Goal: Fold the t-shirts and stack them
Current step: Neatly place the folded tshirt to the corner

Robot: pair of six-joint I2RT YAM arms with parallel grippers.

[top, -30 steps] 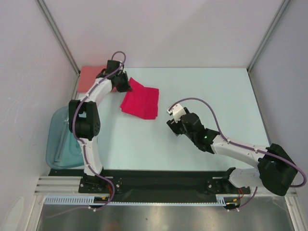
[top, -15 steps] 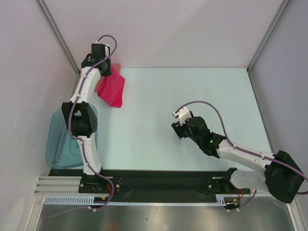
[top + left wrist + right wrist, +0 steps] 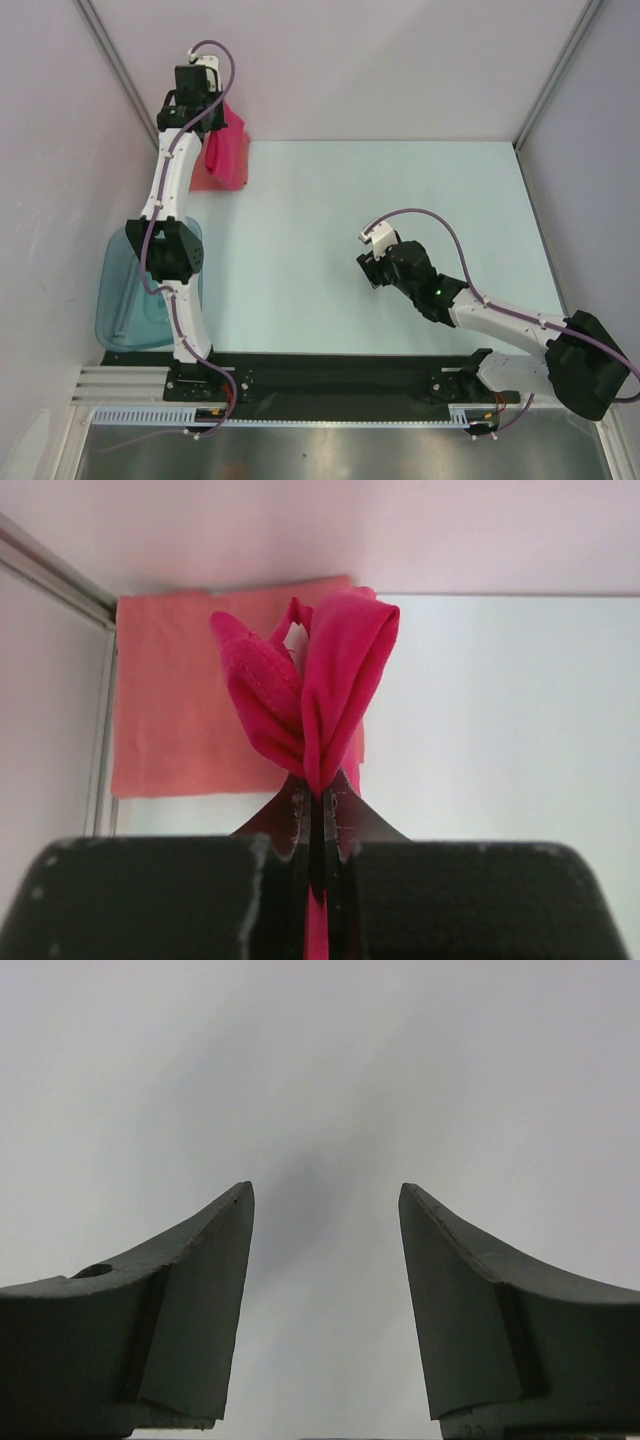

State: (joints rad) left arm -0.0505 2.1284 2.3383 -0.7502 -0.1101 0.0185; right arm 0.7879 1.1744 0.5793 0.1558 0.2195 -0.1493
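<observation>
**At the far-left corner: crimson shirt pinched over the pink one**

On the pale table, the salmon-pink t-shirt lies folded flat in the far-left corner, against the wall. A translucent teal tub sits on the table along its left edge, near the left arm's base. The crimson t-shirt hangs bunched in folds over the pink one; whether the two touch cannot be told. The left gripper is clamped tight on the crimson cloth. The right gripper hovers mid-table, well apart from both shirts, jaws spread wide and holding nothing.
</observation>
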